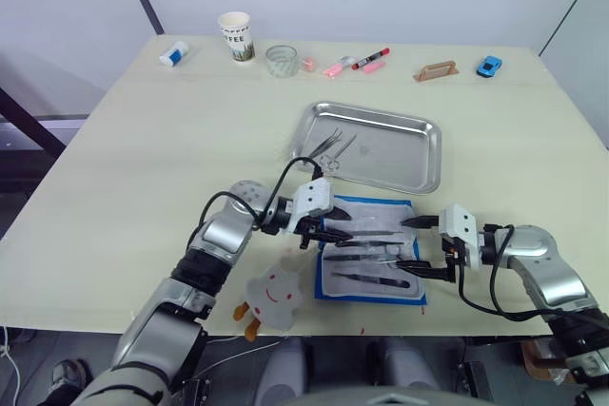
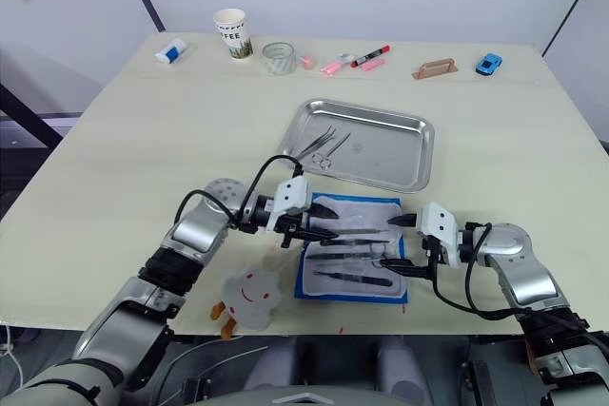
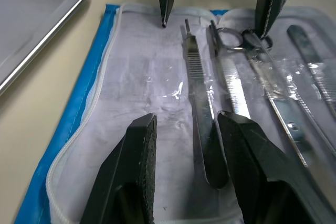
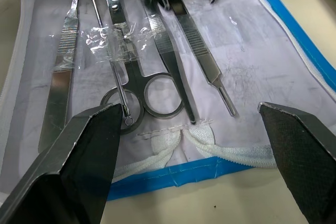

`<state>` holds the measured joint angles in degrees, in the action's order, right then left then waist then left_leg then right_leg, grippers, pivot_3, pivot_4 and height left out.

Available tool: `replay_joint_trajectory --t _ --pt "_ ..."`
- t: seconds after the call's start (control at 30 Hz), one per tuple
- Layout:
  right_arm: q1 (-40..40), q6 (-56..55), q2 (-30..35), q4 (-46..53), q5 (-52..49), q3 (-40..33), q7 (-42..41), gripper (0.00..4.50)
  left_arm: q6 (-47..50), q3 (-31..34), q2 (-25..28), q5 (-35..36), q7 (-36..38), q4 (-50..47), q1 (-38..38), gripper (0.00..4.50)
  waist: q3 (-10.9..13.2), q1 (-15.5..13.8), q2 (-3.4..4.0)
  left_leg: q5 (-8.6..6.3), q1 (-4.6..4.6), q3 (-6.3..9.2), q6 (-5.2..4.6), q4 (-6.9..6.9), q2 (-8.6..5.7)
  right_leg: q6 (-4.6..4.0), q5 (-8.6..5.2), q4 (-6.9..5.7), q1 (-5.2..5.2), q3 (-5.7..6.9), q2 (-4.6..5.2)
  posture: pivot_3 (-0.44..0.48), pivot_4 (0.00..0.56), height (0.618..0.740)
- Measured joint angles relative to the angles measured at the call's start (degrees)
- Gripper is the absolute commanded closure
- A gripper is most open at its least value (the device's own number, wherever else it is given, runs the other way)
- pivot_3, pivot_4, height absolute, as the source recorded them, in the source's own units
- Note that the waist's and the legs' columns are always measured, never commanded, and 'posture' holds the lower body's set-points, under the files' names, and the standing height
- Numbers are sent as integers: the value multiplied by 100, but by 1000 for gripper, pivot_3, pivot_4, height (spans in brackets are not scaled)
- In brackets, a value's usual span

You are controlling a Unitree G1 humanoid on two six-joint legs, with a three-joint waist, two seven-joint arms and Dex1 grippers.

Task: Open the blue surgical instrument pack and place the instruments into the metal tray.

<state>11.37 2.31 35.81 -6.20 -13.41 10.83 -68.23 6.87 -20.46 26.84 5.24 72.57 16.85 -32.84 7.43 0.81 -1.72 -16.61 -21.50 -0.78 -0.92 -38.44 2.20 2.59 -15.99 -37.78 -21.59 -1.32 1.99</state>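
Note:
The blue surgical instrument pack (image 1: 373, 298) lies open near the table's front edge, with its white lining (image 3: 142, 77) showing. Several instruments rest on the lining, among them ring-handled scissors (image 4: 142, 93), tweezers (image 4: 168, 40) and a flat handle (image 3: 197, 77). Behind the pack stands the metal tray (image 1: 433, 154), with two slim instruments (image 1: 328, 147) in its left part. My left gripper (image 3: 186, 124) is open at the pack's left side, and the flat handle's end lies between its fingers. My right gripper (image 4: 189, 111) is wide open at the pack's right edge, facing the left one.
Along the far edge stand a white bottle (image 1: 173, 53), a paper cup (image 1: 236, 35), a glass (image 1: 281, 60), pink and red markers (image 1: 357, 62), a brown holder (image 1: 437, 70) and a blue toy car (image 1: 488, 67). A white soft toy (image 1: 274, 294) lies at the front edge.

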Motion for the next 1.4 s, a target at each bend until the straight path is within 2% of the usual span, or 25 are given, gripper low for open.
replay_joint_trajectory --t 0.43,0.47,0.53,0.6,0.63,0.93,1.4 --pt "-3 9 0 3 0 1 4 0 -406 -62 -2 -280 -29 136 -67 2499 -2 -1 0 0 1 -1 0 0 0 0 0 -1 1 -1 0 0 150 740" --pt "-3 9 0 3 0 1 4 0 -403 -64 -2 -282 -26 136 -67 2945 -2 -1 0 0 1 0 0 0 0 0 0 -1 1 0 0 0 150 740" --pt "-7 11 0 5 1 0 7 0 -399 -98 -1 -285 -2 126 -67 3398 -4 -3 1 0 2 -1 0 0 0 0 0 -1 1 0 0 0 150 740" --pt "-16 14 0 8 1 0 15 0 -398 -158 1 -288 25 104 -66 4301 -8 -6 0 0 2 -1 0 0 0 0 0 -1 2 0 1 0 150 740" --pt "-22 17 0 14 1 1 20 0 -395 -164 3 -298 25 92 -67 4453 -11 -8 1 0 3 -1 0 0 0 0 0 -2 2 0 1 0 150 740" --pt "-23 86 -30 45 20 3 54 0 -274 -201 51 -335 22 -7 -90 4453 -17 -3 5 0 6 -1 0 0 0 0 0 -3 2 -2 -1 0 150 740" --pt "110 150 -50 69 134 124 91 0 1067 -280 523 -334 507 -636 -461 4453 -16 36 4 0 26 -15 -1 10 9 -10 -4 -9 3 -22 -17 0 150 740"
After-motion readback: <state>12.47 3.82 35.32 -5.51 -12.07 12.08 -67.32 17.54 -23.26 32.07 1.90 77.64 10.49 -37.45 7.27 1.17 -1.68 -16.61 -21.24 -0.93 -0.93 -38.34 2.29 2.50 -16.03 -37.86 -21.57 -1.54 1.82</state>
